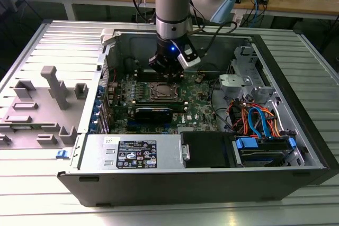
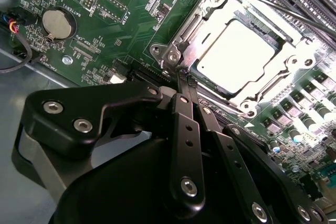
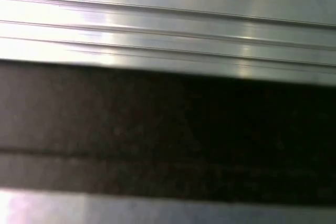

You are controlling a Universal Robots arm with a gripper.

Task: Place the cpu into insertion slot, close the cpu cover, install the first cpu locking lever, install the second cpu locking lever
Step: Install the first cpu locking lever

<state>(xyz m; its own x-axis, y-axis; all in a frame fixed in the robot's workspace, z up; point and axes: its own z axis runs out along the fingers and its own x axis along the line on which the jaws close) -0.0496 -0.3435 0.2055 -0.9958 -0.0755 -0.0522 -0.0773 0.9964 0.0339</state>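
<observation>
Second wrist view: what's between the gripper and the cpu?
In the second wrist view, just the silvery rim of the cpu cover. The gripper sits at its corner, and the cpu lies framed inside.

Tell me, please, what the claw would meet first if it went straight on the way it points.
Likely the near corner of the thin silvery metal cpu cover framing the silver-grey cpu, just beyond the claw; depth unclear.

first wrist view | ribbed silvery metal surface (image 3: 168,24) catches bright glare | wide dark band (image 3: 168,129) runs alongside it | pale strip (image 3: 168,214) borders the band's other edge
</observation>
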